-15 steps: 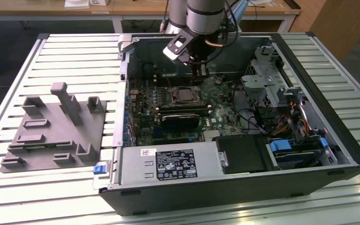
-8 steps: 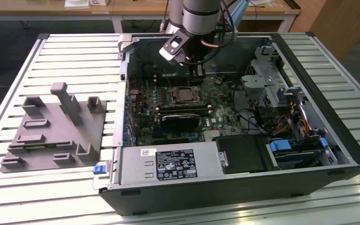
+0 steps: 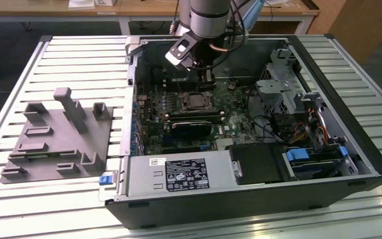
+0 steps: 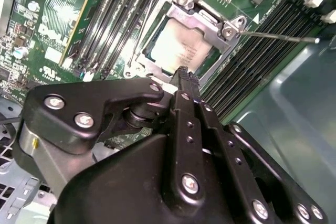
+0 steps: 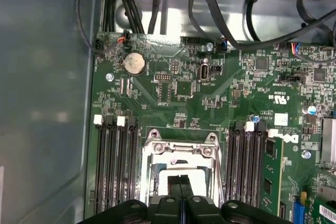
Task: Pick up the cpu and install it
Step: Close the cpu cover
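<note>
The black computer case lies open on the slatted metal worktop, and the arm reaches down into it. The thing to steer by is the square metal-framed socket in the middle of the green motherboard.

The small flat square cpu, with its shiny silver top, lies level inside that socket, with the metal frame running round its edges.

The black claw hangs straight over the socket. Its two fingers are pressed together along their length and pinch nothing. In the first wrist view a thin seam is all that shows between them. The joined tips stand over the edge of the cpu. From here I cannot tell whether they touch its top or stop just above it.

Long dark memory slots run along two opposite sides of the socket, just beside the frame. A thin bare metal rod sticks out from one corner of the socket frame and lies across the slots on that side. A round silver coin battery sits on the motherboard apart from the socket, past the ends of the slots.

Outside the case, well apart from the socket toward the exterior view's left, a grey plastic fixture block rests on the worktop.
</note>
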`<state>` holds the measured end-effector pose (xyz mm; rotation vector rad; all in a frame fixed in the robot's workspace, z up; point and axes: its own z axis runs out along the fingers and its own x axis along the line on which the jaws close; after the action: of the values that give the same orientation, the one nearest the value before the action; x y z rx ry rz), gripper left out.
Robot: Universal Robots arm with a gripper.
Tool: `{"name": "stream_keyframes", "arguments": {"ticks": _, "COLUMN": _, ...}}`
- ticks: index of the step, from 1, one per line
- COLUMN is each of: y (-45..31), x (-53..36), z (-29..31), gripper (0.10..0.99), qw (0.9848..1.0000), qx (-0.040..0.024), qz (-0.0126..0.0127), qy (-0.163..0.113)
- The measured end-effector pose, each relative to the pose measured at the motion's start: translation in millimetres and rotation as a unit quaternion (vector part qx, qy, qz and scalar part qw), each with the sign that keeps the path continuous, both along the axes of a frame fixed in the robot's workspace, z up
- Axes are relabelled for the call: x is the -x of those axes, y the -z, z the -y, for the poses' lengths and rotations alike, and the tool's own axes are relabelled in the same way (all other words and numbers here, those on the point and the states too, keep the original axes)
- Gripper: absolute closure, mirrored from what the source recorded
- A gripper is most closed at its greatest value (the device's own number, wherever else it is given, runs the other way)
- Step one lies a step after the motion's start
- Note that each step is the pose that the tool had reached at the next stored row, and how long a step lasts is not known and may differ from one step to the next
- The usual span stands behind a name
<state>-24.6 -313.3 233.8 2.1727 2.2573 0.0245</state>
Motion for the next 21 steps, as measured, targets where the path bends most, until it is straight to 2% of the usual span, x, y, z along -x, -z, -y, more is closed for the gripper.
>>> {"name": "stream_keyframes", "arguments": {"ticks": 7, "y": 3.9, "x": 5.9, "z": 1.5, "gripper": 0.980, "qw": 1.0000, "qx": 0.0001, "qz": 0.0000, "qy": -0.001}}
{"name": "stream_keyframes", "arguments": {"ticks": 11, "y": 7.5, "x": 14.0, "z": 2.2, "gripper": 0.980, "qw": 1.0000, "qx": 0.0000, "qz": 0.0000, "qy": -0.001}}
{"name": "stream_keyframes", "arguments": {"ticks": 21, "y": 22.9, "x": 27.0, "z": 2.3, "gripper": 0.980, "qw": 1.0000, "qx": 0.0000, "qz": -0.0001, "qy": -0.006}}
